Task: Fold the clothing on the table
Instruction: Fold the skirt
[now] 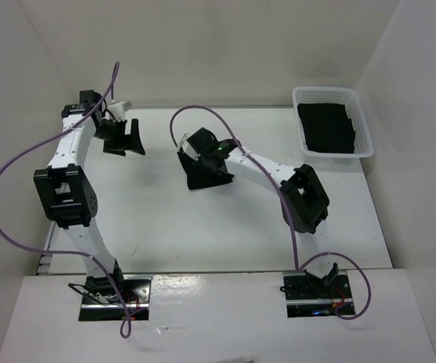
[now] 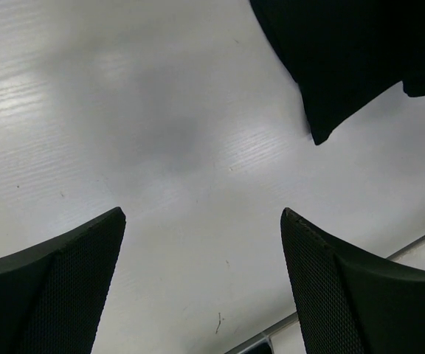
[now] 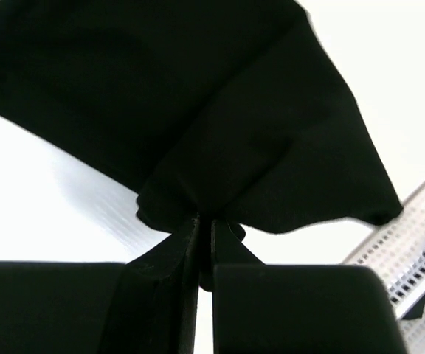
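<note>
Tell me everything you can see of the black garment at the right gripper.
The clothing is plain black, soft matte fabric with no visible print. It is bunched, not folded: one edge is gathered into a pinch between the shut fingers of the right gripper, and it fans out from there in broad creases. It is over the middle of the table, apart from the open left gripper. Whether it hangs clear of the tabletop I cannot tell.
</note>
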Controlling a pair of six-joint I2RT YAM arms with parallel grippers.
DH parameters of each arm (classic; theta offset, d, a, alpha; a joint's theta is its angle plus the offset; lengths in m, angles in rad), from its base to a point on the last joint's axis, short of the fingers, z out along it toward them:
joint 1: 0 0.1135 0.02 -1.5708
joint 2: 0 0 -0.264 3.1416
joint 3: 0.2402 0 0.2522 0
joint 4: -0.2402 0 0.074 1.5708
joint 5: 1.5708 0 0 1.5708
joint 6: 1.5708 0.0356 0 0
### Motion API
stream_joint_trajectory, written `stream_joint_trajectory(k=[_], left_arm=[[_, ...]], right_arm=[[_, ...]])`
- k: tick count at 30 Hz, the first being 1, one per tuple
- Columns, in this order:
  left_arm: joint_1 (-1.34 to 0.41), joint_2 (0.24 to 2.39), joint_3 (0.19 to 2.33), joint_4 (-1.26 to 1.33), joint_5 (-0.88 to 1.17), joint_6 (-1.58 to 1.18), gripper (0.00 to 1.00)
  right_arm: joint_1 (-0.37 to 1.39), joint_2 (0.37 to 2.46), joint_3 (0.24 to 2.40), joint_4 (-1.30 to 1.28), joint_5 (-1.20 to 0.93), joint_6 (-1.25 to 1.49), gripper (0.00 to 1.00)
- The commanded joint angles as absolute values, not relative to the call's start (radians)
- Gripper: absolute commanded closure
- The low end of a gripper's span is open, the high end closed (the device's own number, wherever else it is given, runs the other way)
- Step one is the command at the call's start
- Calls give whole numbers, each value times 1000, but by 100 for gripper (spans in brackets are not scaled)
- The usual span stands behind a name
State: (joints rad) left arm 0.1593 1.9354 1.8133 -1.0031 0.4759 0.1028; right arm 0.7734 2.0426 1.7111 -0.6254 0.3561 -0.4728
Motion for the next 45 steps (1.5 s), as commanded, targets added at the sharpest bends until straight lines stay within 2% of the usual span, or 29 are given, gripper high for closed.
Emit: stream_joint_trajectory(k=[1,3,6,8,9,11,19,23,26,30,36,40,45], left_arm=[[163,1862,1773,-996,476,130,8],[172,1849,1749,-996,476,140,8],[183,1826,1724,-996,476,140,8],[193,1815,1698,-986,476,149,8],[193,1803,1689,-986,476,149,8],[202,1789,1660,-977,476,149,8],[242,1710,1583,-977,476,167,7],[252,1681,1562,-977,476,167,7],[261,1671,1562,-977,476,167,7],[261,1661,1572,-988,476,167,7],[261,1643,1572,-988,485,167,7],[261,1643,1572,-988,474,147,7],[261,1634,1582,-988,451,137,7]], right_arm=[[816,2085,1764,-575,380,-488,90],[831,2109,1775,-566,380,-488,76],[853,2135,1785,-543,390,-497,46],[876,2169,1807,-543,379,-497,34],[876,2178,1816,-531,367,-497,20],[897,2209,1851,-531,367,-497,8],[908,2307,2072,-600,229,-439,4],[890,2290,2109,-663,118,-419,4],[864,2195,2056,-654,95,-419,4],[799,2006,1915,-614,170,-443,4],[651,1846,1715,-554,256,-469,4],[572,1824,1605,-473,265,-469,4],[551,1900,1604,-428,276,-448,4]])
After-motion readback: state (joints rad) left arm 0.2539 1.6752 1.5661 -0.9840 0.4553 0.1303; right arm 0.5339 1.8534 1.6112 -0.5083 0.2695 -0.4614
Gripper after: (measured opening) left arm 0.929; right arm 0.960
